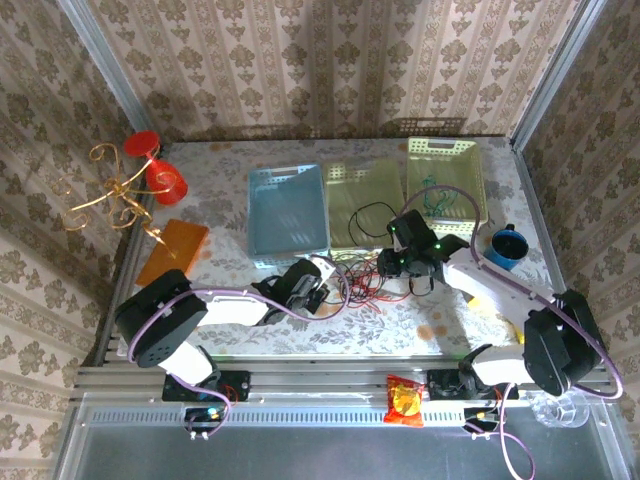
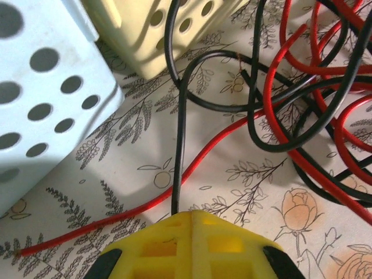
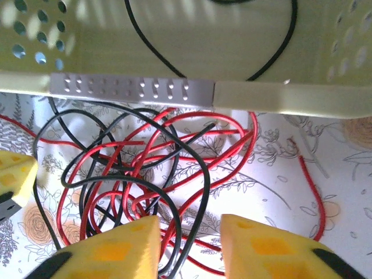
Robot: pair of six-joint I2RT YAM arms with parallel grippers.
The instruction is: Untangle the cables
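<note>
Top external: three baskets [image 1: 288, 210], one mug [image 1: 507, 248], tangled cables [image 1: 360, 285].

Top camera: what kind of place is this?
Probably a staged robot test cell, not a home: wallpapered panels in a metal frame, arms bolted to a rail, baskets on the table.

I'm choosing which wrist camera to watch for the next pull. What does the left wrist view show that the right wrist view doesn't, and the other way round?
Left wrist: the left pincer shut beside a black cable, a red cable's loose end on the cloth, and a corner of the blue basket. Right wrist: the right pincer open over the tangle, and a black loop lying inside the yellow basket. Both: the red and black tangle and part of the yellow basket.
</note>
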